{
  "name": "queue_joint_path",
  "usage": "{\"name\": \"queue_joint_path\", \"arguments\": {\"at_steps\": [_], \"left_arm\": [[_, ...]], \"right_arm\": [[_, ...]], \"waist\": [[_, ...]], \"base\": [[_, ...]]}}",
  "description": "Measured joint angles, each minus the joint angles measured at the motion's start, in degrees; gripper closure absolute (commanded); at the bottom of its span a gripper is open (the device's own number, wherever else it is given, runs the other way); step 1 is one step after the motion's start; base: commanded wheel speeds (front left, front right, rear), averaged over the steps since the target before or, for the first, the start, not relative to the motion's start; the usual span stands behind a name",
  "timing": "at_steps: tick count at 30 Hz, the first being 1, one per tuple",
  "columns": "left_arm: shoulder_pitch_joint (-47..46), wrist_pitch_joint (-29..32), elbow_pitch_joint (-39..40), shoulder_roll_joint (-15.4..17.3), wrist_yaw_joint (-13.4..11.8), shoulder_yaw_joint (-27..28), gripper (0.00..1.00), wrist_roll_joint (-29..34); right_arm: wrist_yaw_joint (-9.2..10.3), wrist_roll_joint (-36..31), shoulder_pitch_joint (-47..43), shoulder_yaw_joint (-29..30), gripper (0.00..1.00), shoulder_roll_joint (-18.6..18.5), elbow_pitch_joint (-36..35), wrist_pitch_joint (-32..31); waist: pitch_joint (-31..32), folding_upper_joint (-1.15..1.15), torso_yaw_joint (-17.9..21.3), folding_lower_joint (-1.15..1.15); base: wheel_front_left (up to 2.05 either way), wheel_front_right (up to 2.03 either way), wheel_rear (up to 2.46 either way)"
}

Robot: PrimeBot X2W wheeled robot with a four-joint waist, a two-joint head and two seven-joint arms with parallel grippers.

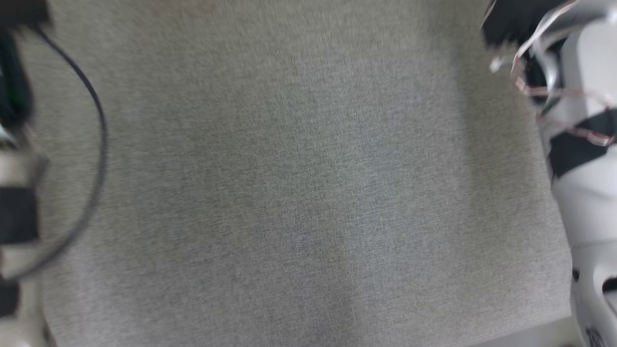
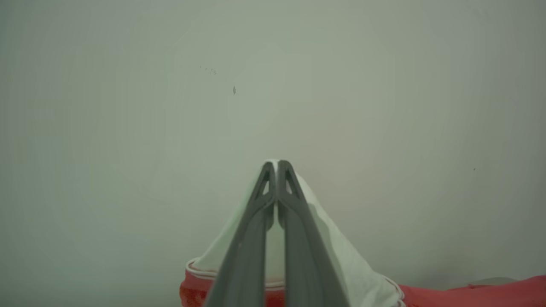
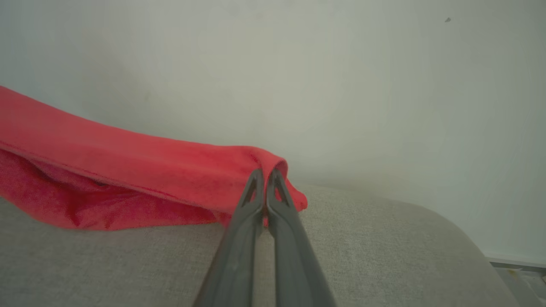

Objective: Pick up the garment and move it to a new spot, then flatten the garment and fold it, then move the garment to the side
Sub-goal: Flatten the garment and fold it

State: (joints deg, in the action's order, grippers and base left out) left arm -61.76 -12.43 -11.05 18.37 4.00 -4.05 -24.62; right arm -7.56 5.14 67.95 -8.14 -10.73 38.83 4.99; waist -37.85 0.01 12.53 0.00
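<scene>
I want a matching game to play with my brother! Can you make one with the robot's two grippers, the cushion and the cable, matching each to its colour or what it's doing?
Things:
1. left gripper
2. right gripper
3. cushion
4. cable

States:
A. grey, lying under the garment
B. shut on a white part of the garment
C. black, curving along the left of the head view
D. shut on a red part of the garment

Pairs: 1-B, 2-D, 3-A, 4-C.
</scene>
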Motion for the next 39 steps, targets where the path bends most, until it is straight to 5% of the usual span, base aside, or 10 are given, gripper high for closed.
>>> {"name": "queue_joint_path", "arguments": {"at_steps": [13, 27, 39], "left_arm": [[31.8, 5.17, 4.35, -5.82, 0.46, 0.37, 1.0, -11.63], [52.87, 11.03, -1.38, -11.69, 1.6, -4.9, 1.0, -20.62], [66.5, 22.19, 5.3, -11.44, 2.05, -6.05, 1.0, -31.21]], "right_arm": [[0.0, 14.23, -19.5, -9.26, 1.0, -6.97, -5.97, -15.16], [0.0, 12.89, -36.68, -3.61, 1.0, -5.65, -0.89, -16.89], [0.01, 12.41, -47.15, 3.33, 1.0, -5.67, -2.88, -20.9]], "waist": [[13.35, -0.02, -3.27, -0.02], [28.69, -0.02, -7.33, -0.02], [36.49, -0.02, -10.76, -0.01]], "base": [[0.0, 0.0, 0.0], [0.0, 0.0, 0.0], [0.0, 0.0, 0.0]]}}
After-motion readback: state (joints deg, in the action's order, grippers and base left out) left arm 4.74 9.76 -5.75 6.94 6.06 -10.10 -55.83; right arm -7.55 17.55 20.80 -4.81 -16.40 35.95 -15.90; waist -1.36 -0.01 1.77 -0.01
